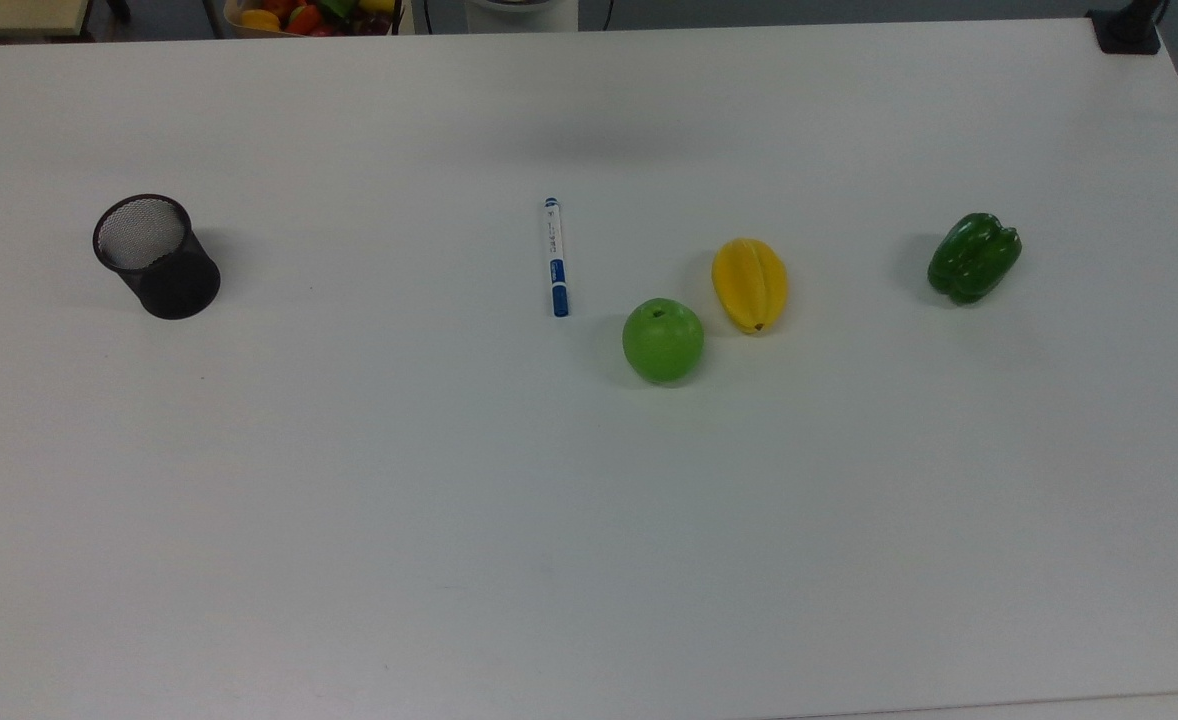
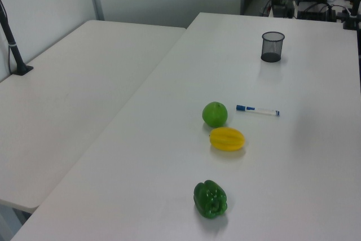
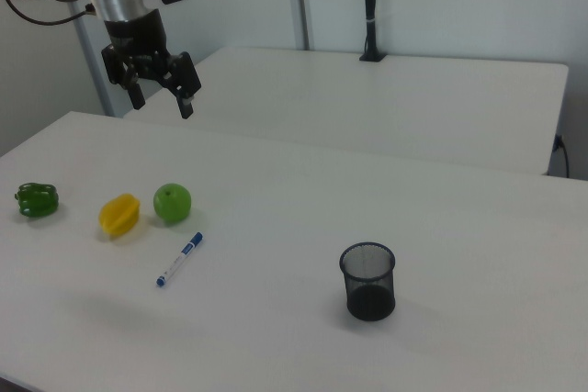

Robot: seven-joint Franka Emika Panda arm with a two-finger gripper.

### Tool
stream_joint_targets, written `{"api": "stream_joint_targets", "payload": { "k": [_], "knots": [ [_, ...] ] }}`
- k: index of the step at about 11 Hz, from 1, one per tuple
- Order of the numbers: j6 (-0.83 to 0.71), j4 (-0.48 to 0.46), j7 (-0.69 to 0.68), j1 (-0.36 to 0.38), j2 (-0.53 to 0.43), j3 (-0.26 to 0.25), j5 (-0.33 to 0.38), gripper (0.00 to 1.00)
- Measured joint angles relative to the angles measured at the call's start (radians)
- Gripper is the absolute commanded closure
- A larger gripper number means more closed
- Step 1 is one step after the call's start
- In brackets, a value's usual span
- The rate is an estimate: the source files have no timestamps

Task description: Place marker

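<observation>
Marker (image 3: 180, 259) lies flat on the white bench (image 3: 303, 227), just beside the green apple (image 3: 172, 203), its long side pointing up and down in the top view, while the jaws (image 3: 162, 103) hang released high above, well apart from it.

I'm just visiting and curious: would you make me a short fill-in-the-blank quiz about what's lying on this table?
1. The marker lies flat on the table, and its cap is coloured ____.
2. In the top view, the fruit nearest the marker's capped end is the green ____.
3. The black mesh cup stands upright and holds ____.
4. The gripper hangs above the table with its fingers ____.

Missing words: blue; apple; nothing; open
</observation>
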Motion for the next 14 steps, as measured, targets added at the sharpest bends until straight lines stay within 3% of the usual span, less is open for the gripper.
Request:
{"api": "stream_joint_targets", "payload": {
  "k": [14],
  "knots": [
    [-0.004, -0.01, -0.004, 0.001, 0.0, 0.002, 0.014, 0.0]
  ]
}}
